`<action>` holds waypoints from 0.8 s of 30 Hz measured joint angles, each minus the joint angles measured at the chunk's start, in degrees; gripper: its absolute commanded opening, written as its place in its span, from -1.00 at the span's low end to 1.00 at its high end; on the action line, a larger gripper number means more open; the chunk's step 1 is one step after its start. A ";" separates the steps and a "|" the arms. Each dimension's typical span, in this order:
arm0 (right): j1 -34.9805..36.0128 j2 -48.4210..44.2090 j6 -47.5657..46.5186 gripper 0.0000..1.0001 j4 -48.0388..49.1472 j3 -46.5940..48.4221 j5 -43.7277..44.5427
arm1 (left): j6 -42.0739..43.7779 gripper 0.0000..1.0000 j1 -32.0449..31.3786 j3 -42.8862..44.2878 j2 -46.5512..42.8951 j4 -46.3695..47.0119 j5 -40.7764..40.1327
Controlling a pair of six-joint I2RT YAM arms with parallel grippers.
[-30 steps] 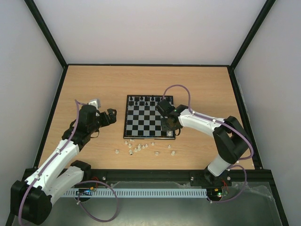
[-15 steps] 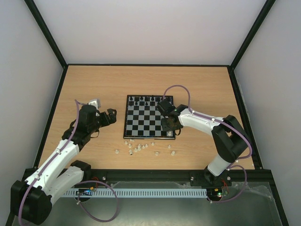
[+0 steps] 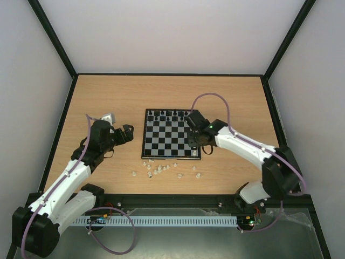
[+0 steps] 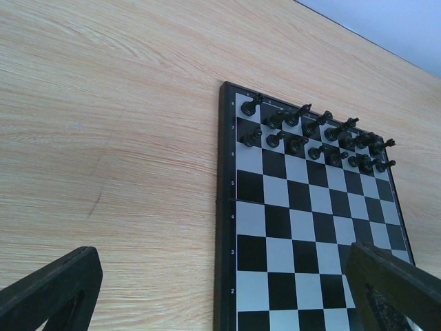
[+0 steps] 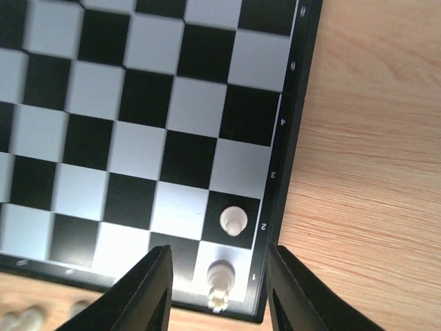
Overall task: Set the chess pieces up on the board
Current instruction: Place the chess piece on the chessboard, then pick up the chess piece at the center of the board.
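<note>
**Step in hand.** One white piece is being set down. The right jaws hang over the near right corner of the board (image 3: pixel 170 139). They are parted, and a white piece (image 5: pixel 220 279) stands on the corner square between them, clear of both. A second white piece (image 5: pixel 233 220) stands on the next square in, towards the board's middle. The left jaws are spread wide and grasp nothing. They wait off the board's left edge, well apart from it.

**Progress.** Judged early. Two white pieces are on the board. The remaining white chess pieces (image 3: pixel 159 170) lie scattered just beyond the board's near edge. The black pieces (image 3: pixel 168 114) fill the two rows at the board's far edge.

**Next move.** Lift the right jaws straight up so neither one tips the corner piece. Then move out past the board's near edge and close on a single loose piece. The pieces lie close together, so a neighbour could be knocked.

**Surface and room.** The surface (image 3: pixel 108 97) is light wood grain, with the board near its middle. Plain pale walls (image 3: pixel 161 32) with black corner posts (image 3: pixel 54 40) close in around it.
</note>
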 measured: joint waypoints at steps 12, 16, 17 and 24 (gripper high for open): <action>10.05 -11.82 5.33 -0.34 -3.63 -8.70 -0.96 | -0.02 0.99 0.00 0.00 -0.17 -0.09 -0.42; 12.02 -10.75 7.74 -0.35 -4.92 -9.44 -0.76 | -0.07 0.99 0.00 0.02 -0.83 -0.17 -0.42; 12.28 -10.23 8.13 -0.35 -4.98 -9.44 -0.79 | -0.07 0.99 0.00 0.02 -1.01 -0.24 -0.42; 13.40 -7.02 10.01 -0.41 -4.72 -10.80 -0.94 | -0.04 0.99 0.00 0.02 -2.38 -0.70 -0.50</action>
